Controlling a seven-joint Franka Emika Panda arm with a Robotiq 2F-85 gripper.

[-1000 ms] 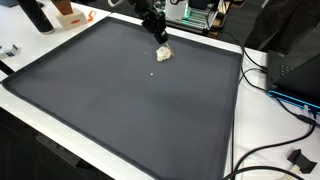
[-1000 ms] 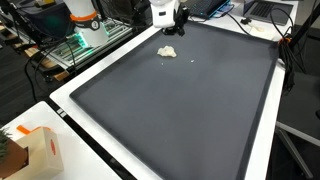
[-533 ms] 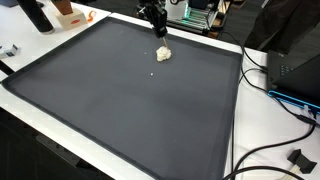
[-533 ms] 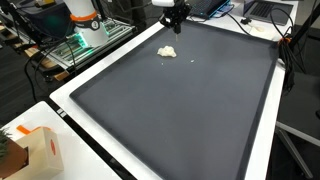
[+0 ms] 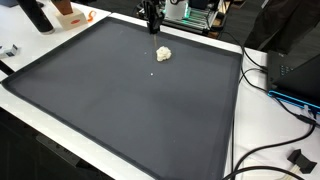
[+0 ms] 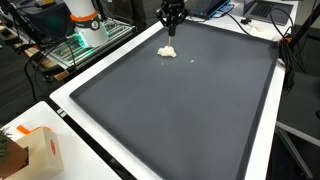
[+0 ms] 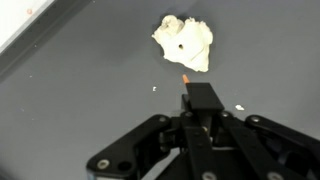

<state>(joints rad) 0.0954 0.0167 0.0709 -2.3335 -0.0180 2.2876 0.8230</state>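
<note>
Progress looks slight: the crumpled white lump (image 5: 163, 54) lies loose on the dark grey rimmed mat (image 5: 120, 110), at upper middle in both exterior views. The black Robotiq gripper (image 5: 152, 26) hangs above it, apart from it, so the lump is untouched. The wrist view shows the jaws drawn together, with a tiny orange tip (image 7: 186, 75) at their end. That is the end of a thin stick pinched between them. It also shows 2 white crumbs (image 7: 154, 89) nearby. Only the exterior views show the gap in height.

One pale crumpled lump (image 5: 163, 54), two tiny crumbs (image 5: 152, 72), one dark mat (image 5: 110, 110), one pincer (image 5: 152, 29).
</note>
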